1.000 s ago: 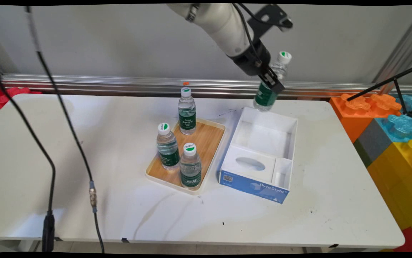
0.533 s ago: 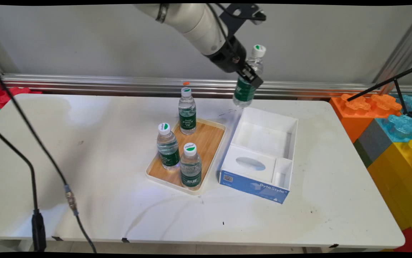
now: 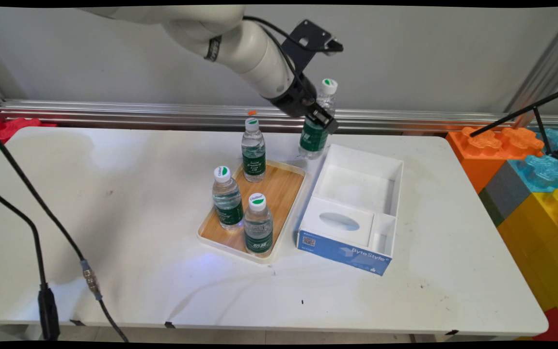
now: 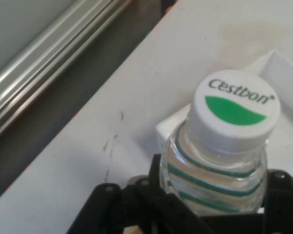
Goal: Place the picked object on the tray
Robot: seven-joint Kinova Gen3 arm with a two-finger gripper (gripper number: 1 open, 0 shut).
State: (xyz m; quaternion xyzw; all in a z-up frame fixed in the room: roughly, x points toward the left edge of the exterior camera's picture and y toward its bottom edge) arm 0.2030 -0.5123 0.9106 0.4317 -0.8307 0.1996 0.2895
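Observation:
My gripper (image 3: pixel 321 120) is shut on a clear water bottle (image 3: pixel 316 127) with a green label and a white cap. I hold it tilted just above the table, between the wooden tray's far right corner and the white box's far left corner. In the hand view the bottle (image 4: pixel 219 161) fills the space between the black fingers (image 4: pixel 136 200), its Cestbon cap towards the camera. Three more bottles stand on the wooden tray (image 3: pixel 283 186): one at the far end (image 3: pixel 253 150), two near the front (image 3: pixel 227 198) (image 3: pixel 258 224).
An open white box (image 3: pixel 356 208) with a blue front stands right of the tray. Large coloured toy blocks (image 3: pixel 535 194) are stacked past the table's right edge. Black cables (image 3: pixel 41 228) hang at the left. A metal rail (image 3: pixel 114 114) runs behind the table.
The arm has carried the bottle leftwards from over the box's far edge and lowered it to the spot beside the tray's far right corner. The other bottles have stayed put.

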